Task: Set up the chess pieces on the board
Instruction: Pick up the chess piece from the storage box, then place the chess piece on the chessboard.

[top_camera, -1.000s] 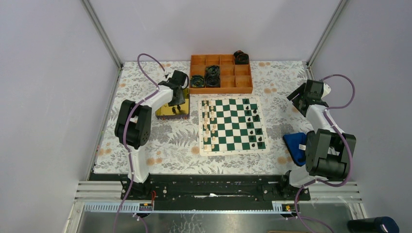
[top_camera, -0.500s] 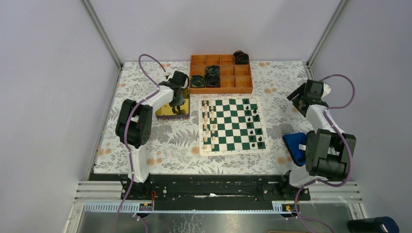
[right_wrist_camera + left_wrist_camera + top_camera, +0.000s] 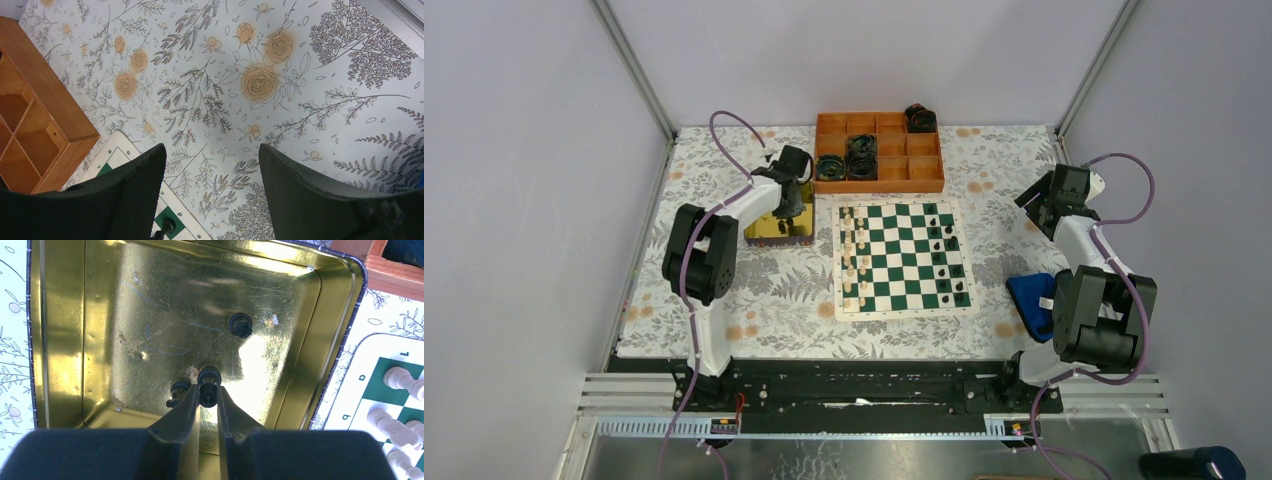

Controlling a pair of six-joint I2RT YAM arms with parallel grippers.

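Floral cloth [image 3: 774,290] bears tin [image 3: 65,315]; within it, left gripper [image 3: 208,397] pinches black piece [image 3: 208,376] for board [image 3: 904,314]; right gripper [image 3: 211,150] spread, idle.

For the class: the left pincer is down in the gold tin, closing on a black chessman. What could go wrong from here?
1. The left pincer pinches the black piece only at its tips, so the piece might slip when lifted.
2. A second black piece sits close beside one finger and could be knocked or dragged.
3. The tin walls surround the grip, so a low swing toward the board might clip the rim.
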